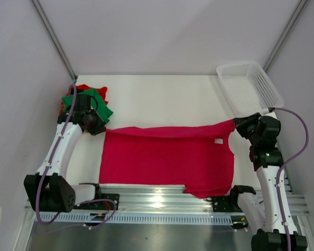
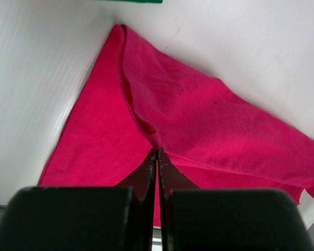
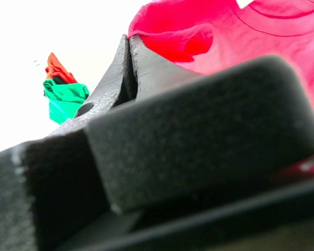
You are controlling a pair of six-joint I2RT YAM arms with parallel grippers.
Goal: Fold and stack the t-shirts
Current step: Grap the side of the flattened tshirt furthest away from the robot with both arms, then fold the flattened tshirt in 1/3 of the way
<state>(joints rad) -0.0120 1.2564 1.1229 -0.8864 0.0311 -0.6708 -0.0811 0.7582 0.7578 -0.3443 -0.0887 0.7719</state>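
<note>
Top external view: a crimson-red cloth t-shirt (image 1: 167, 157) lies spread across the lower centre of the white table (image 1: 162, 99), its upper edge raised between two arms. The left gripper (image 1: 101, 129), jaws pressed fully together, pinches the shirt's upper-left corner. The right gripper (image 1: 237, 124), equally closed, pinches the upper-right corner near a small white neck tag (image 1: 218, 140). A crumpled green t-shirt (image 1: 97, 102) and red t-shirt (image 1: 83, 88) sit heaped at upper left, a white plastic mesh basket (image 1: 249, 86) at upper right.
</note>
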